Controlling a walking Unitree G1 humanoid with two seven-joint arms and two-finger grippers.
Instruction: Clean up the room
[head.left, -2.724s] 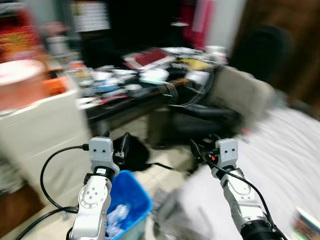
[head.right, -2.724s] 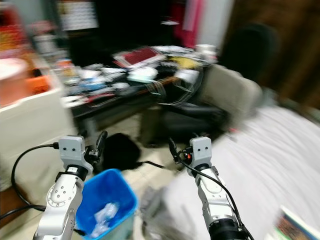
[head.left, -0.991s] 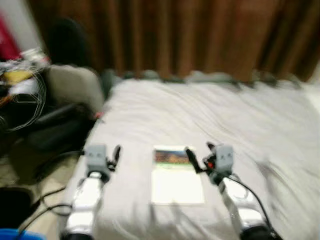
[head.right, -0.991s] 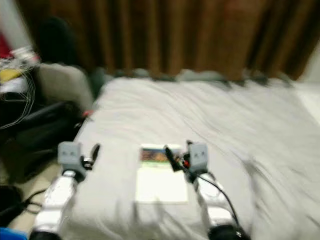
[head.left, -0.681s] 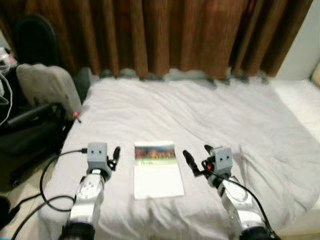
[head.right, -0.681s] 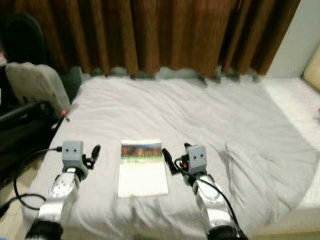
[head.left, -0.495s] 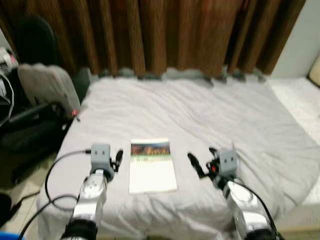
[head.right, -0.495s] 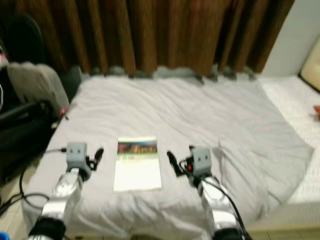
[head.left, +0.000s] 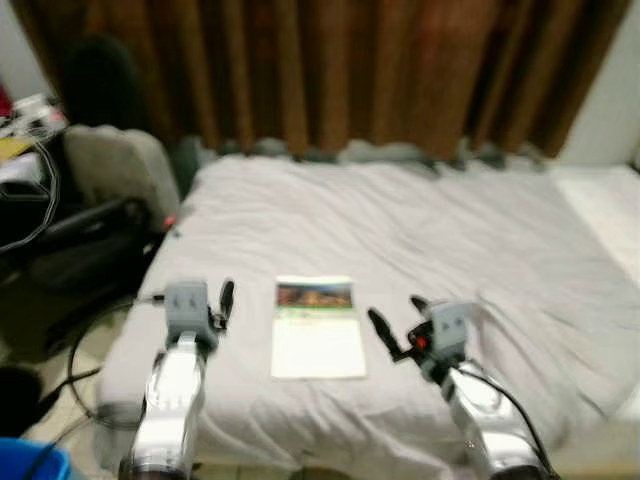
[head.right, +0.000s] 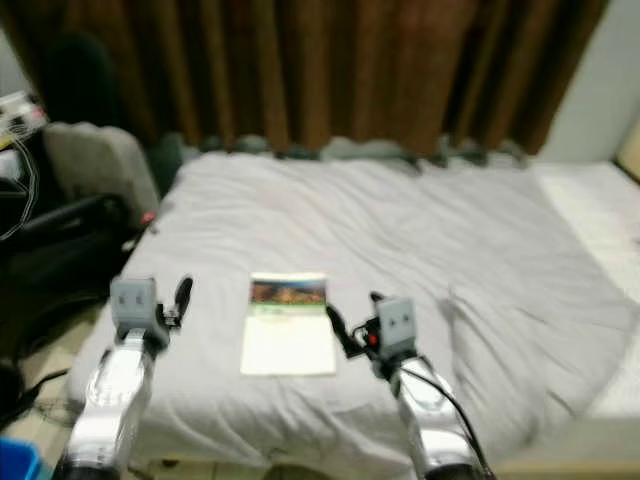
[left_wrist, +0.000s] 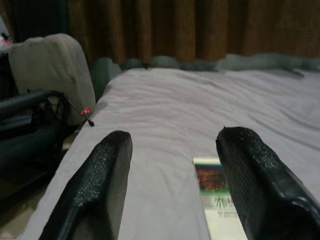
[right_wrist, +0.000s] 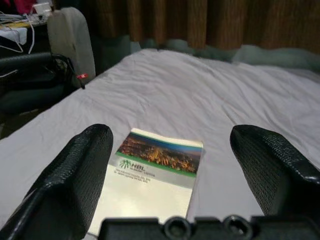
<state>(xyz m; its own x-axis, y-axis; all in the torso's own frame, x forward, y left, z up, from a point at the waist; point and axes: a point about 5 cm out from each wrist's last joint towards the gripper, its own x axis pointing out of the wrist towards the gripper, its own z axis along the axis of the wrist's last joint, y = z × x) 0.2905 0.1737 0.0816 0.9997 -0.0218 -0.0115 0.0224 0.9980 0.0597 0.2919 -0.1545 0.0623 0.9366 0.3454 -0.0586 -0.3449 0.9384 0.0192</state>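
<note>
Brown curtains (head.left: 330, 70) back a grey bed (head.left: 430, 230) where the booklet (head.left: 318, 327) lies flat, near the edge, between my left gripper (left_wrist: 172, 185) and right gripper (right_wrist: 172, 175), both wide, empty. Thin, floppy, probably slippery; I'd pinch a near corner.

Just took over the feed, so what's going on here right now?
The robot stands at the foot of a bed with a grey rumpled sheet. A white booklet with a colourful photo strip on its cover lies flat on it, untouched. The left end effector and right end effector hover open on either side of it, holding nothing.
</note>
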